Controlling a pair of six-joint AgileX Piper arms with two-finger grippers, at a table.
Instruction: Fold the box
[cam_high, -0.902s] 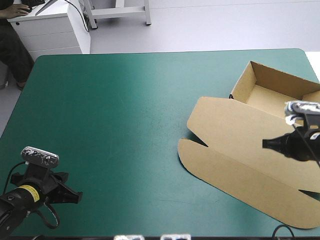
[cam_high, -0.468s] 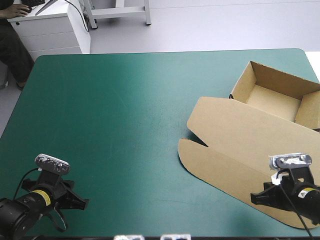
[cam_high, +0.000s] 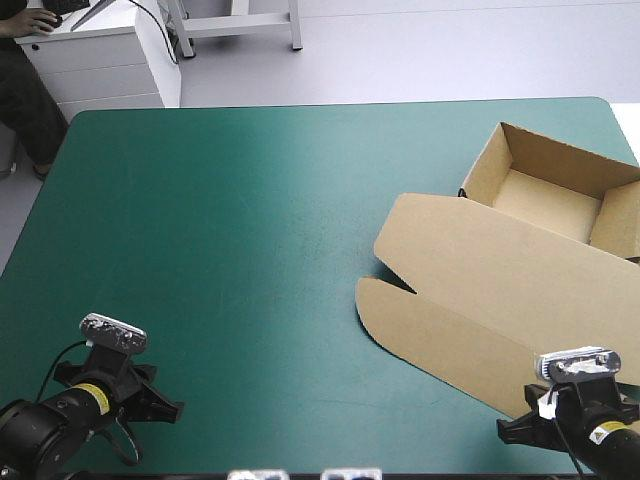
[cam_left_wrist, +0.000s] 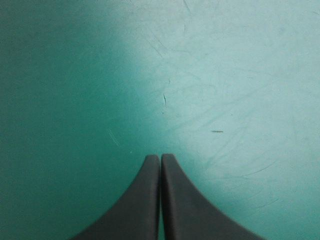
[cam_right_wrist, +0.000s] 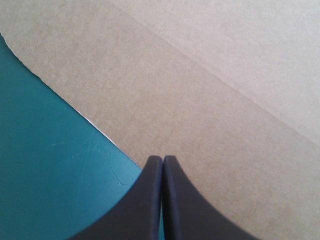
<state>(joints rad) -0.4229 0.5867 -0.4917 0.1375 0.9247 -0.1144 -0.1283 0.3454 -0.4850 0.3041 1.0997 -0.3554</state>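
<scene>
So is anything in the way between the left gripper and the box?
No, nothing visible. Only bare teal-green cover lies between the shut left gripper and the flat lid of the brown box. The right gripper, also shut, is at the lid's near edge.

High view: above and behind the robot, facing forward and down, far off; takes in the whole table (cam_high: 230, 250) and the box (cam_high: 480, 290).
Left wrist view: close, facing down on bare cover (cam_left_wrist: 225, 75), well apart from the box.
Right wrist view: close, facing down on the box's near edge, a part shared with the high view.
</scene>
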